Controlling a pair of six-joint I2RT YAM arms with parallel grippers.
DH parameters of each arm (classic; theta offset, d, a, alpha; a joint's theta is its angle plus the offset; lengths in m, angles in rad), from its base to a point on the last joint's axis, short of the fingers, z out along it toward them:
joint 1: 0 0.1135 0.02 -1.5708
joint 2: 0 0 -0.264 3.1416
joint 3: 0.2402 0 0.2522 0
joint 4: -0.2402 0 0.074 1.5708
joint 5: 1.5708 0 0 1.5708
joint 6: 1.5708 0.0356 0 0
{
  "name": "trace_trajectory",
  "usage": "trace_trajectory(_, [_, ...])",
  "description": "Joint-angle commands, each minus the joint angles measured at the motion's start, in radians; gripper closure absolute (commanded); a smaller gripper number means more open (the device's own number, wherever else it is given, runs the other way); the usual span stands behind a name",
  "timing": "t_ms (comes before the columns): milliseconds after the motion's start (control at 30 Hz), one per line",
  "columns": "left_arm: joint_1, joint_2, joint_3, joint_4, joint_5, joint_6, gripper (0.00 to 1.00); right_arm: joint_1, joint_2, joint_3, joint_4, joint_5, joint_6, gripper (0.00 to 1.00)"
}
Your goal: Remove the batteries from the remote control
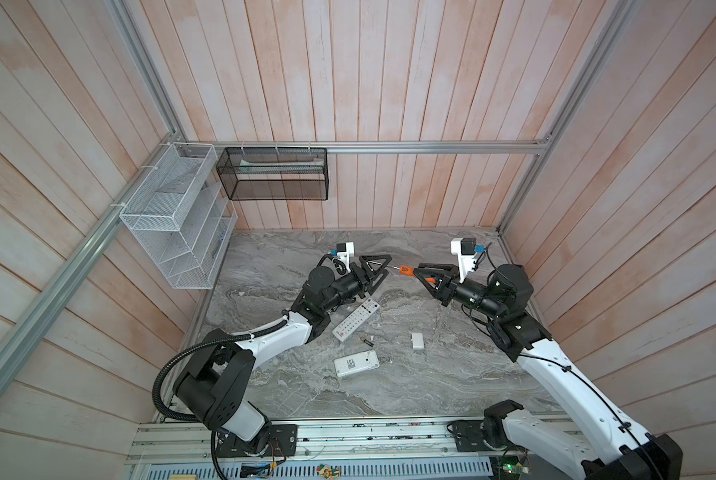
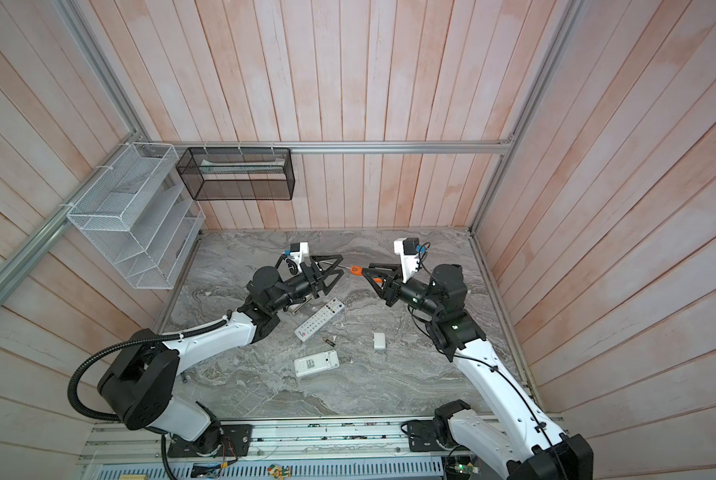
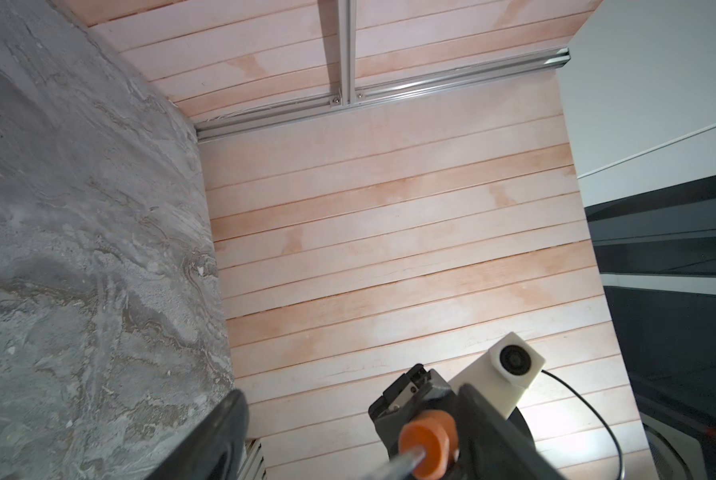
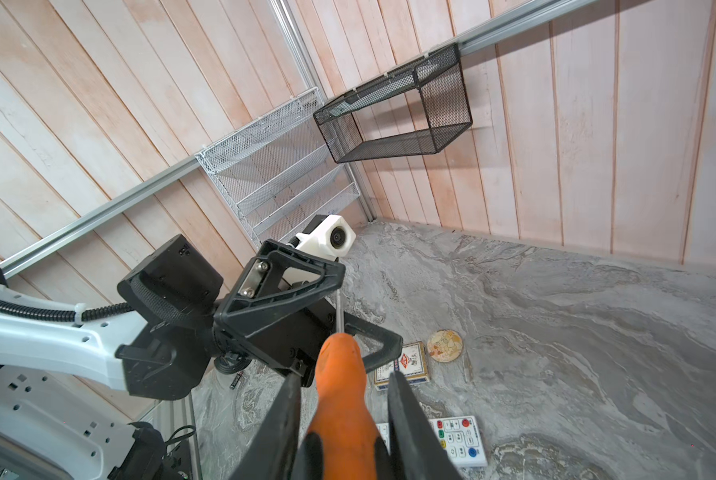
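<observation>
Grey, veined marble bench, closed in on three sides by pale pink-washed plank walls framed with aluminium rails. On the left wall, a white wire rack with tiered shelves; on the back wall beside it, a black mesh basket. Raised over the far half of the bench in both top views, two tools nearly tip to tip: right tool clenched on the orange handle of a screwdriver, metal shaft pointing into the left tool, released, jaws apart on either side of the shaft; contact with the shaft impossible to tell. Down on the marble, below the left tool, a long white remote, buttons up, lying aslant. Just beside its near end, one battery, dark with a golden band, flat on the bench and touching nothing. Nearer the front, a second white remote, back up. Right of the battery and well apart, a small white rectangular piece. In the right wrist view, beneath the left arm, a card box and a round patterned coaster just beside each other. Along the front edge, a metal track carrying both arm bases.
</observation>
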Motion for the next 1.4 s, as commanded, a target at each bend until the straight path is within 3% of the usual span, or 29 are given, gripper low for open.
trace_trajectory(0, [-0.003, 0.016, 0.04, 0.097, -0.031, -0.025, 0.44, 0.019, 0.013, 0.028, 0.034, 0.017, 0.003, 1.0])
trace_trajectory(167, [-0.003, 0.013, 0.015, 0.116, -0.054, -0.042, 0.96, 0.024, 0.017, 0.026, 0.028, 0.04, 0.004, 1.0])
trace_trajectory(200, [-0.004, 0.01, 0.007, 0.108, -0.061, -0.046, 1.0, 0.024, 0.017, 0.024, 0.028, 0.043, 0.007, 1.0])
trace_trajectory(367, [0.0, 0.001, -0.01, 0.092, -0.064, -0.045, 1.0, 0.029, 0.022, 0.023, 0.01, 0.051, 0.02, 1.0])
trace_trajectory(433, [0.006, -0.002, -0.003, 0.059, -0.047, -0.039, 1.0, 0.029, 0.017, 0.033, -0.031, 0.072, 0.027, 0.76])
trace_trajectory(500, [0.021, -0.003, 0.019, -0.009, -0.001, -0.011, 1.0, 0.028, 0.004, 0.065, -0.122, 0.109, 0.024, 0.4])
trace_trajectory(533, [0.029, -0.006, 0.045, -0.07, 0.029, 0.02, 1.0, 0.022, 0.001, 0.087, -0.178, 0.111, 0.006, 0.31])
trace_trajectory(600, [0.045, -0.014, 0.118, -0.255, 0.108, 0.133, 1.0, 0.005, 0.015, 0.184, -0.361, 0.088, -0.088, 0.15])
trace_trajectory(700, [0.069, -0.021, 0.209, -0.483, 0.198, 0.3, 1.0, -0.021, 0.097, 0.373, -0.694, 0.054, -0.243, 0.04])
trace_trajectory(800, [0.099, -0.022, 0.253, -0.61, 0.274, 0.398, 1.0, -0.027, 0.225, 0.542, -1.008, 0.008, -0.374, 0.02])
trace_trajectory(933, [0.116, -0.004, 0.33, -0.78, 0.352, 0.537, 1.0, -0.01, 0.362, 0.667, -1.227, -0.019, -0.468, 0.02])
trace_trajectory(1167, [0.116, -0.001, 0.374, -0.829, 0.399, 0.587, 1.0, 0.1, 0.415, 0.647, -1.098, -0.029, -0.426, 0.05])
trace_trajectory(1367, [0.117, -0.022, 0.347, -0.81, 0.395, 0.574, 1.0, 0.164, 0.495, 0.651, -1.076, -0.076, -0.431, 0.22])
